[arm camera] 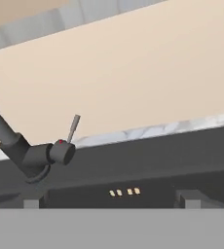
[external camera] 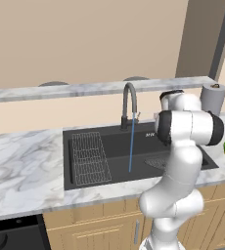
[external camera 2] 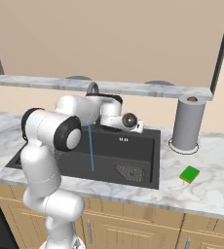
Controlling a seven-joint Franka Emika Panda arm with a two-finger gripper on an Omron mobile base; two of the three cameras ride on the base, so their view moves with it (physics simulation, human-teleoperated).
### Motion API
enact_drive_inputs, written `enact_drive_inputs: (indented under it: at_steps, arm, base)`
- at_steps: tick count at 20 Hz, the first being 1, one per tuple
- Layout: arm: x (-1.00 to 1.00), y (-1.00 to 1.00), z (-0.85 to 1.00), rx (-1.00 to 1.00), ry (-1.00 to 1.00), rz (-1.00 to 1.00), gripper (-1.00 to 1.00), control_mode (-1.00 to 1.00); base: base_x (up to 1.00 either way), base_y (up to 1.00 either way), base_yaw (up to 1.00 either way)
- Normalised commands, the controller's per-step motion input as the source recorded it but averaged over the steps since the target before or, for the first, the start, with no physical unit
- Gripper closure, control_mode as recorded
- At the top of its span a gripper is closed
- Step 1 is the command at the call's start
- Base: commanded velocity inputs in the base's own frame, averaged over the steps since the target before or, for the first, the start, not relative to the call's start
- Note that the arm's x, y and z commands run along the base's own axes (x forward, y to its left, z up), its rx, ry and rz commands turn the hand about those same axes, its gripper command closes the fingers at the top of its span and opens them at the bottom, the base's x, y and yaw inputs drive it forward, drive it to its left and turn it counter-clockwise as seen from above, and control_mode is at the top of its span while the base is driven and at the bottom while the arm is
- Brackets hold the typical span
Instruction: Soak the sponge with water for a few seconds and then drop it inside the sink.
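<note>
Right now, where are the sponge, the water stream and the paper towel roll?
sponge (external camera 2: 189, 173), right base view, middle of its green top face.
water stream (external camera: 131, 144), left base view, midway down the blue line.
paper towel roll (external camera 2: 187, 122), right base view, middle of its grey side.

The table (external camera: 21, 161) around the sink (external camera: 114, 146) looked like polished white marble with grey veins. The sink was matt charcoal, with a thin wire grid rack (external camera: 88, 158) inside it and a smooth grey metal faucet (external camera: 128, 105) behind it. Right of the sink lay a bright green sponge (external camera 2: 189, 173) with a flat, matt face. Below the sink, cabinet fronts (external camera: 100, 227) looked like light wood.
</note>
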Motion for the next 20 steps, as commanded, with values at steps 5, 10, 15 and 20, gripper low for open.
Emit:
enact_drive_inputs:
  at_steps: [5,10,15,20]
  arm:
    - [-0.56,0.0,0.4,0.0,0.13,-0.03,-1.0,-1.0]
    - [-0.61,0.0,0.41,0.0,0.15,-0.05,-1.0,-1.0]
    - [-0.55,0.0,0.4,0.0,0.16,-0.05,-1.0,-1.0]
    - [-0.44,0.0,0.45,0.0,0.14,-0.02,-1.0,-1.0]
  base:
    - [0.0,0.0,0.0]
    - [0.0,0.0,0.0]
    - [0.0,0.0,0.0]
    - [0.0,0.0,0.0]
